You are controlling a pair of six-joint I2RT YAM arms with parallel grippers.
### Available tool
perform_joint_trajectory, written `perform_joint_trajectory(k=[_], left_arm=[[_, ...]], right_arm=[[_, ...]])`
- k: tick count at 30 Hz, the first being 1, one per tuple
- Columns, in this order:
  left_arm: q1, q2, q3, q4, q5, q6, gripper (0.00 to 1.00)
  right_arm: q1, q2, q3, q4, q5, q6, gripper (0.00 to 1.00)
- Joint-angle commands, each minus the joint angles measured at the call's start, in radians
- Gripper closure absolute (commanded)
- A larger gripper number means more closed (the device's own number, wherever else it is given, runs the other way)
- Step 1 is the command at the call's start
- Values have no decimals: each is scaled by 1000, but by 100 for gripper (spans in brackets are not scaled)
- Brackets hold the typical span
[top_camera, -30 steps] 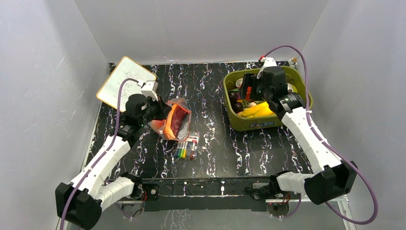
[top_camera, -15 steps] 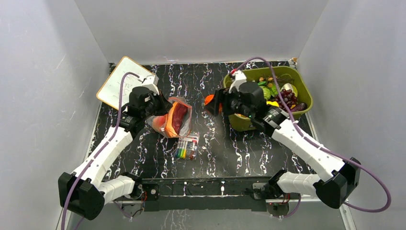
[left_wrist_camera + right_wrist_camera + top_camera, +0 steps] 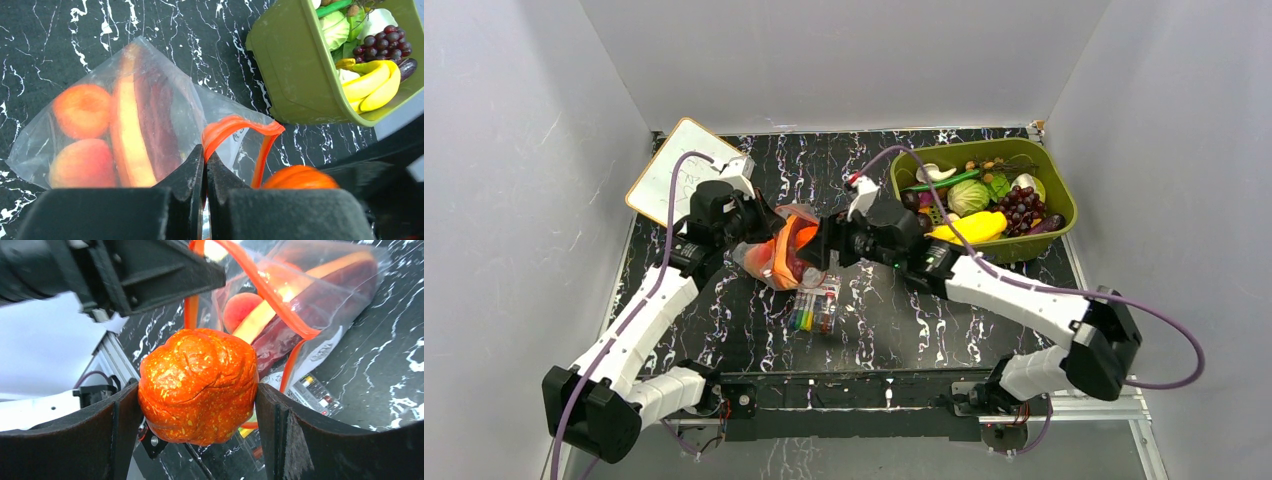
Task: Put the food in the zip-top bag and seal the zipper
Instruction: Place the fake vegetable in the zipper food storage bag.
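The clear zip-top bag (image 3: 776, 262) lies left of centre with two peaches (image 3: 82, 111), a yellow-orange slice and a dark purple piece (image 3: 156, 122) inside. My left gripper (image 3: 205, 156) is shut on the red-orange zipper (image 3: 239, 125), holding the bag's mouth up and open. My right gripper (image 3: 197, 402) is shut on a speckled orange toy pumpkin (image 3: 198, 382) and hovers right at the mouth, with the zipper (image 3: 272, 292) and bag (image 3: 325, 295) just beyond it. From above, the right gripper (image 3: 822, 240) is close beside the left gripper (image 3: 759, 225).
An olive-green bin (image 3: 984, 252) at the back right holds bananas, grapes, a cabbage and other toy food. A pack of coloured markers (image 3: 814, 306) lies just in front of the bag. A whiteboard (image 3: 674, 170) leans at the back left.
My right arm has swung left from the bin to the bag's mouth, carrying the orange pumpkin. My left gripper has kept hold of the zipper and hardly moved.
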Motion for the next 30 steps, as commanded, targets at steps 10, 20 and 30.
perform_joint_trajectory(k=[10, 20, 30], left_arm=[[6, -79, 48, -58, 84, 29, 100], [6, -57, 99, -102, 20, 43, 100], [8, -44, 100, -50, -126, 73, 100]], right_arm=[[42, 204, 165, 32, 165, -128, 50], [41, 367, 305, 16, 233, -267, 45], [40, 432, 409, -48, 245, -375, 15]])
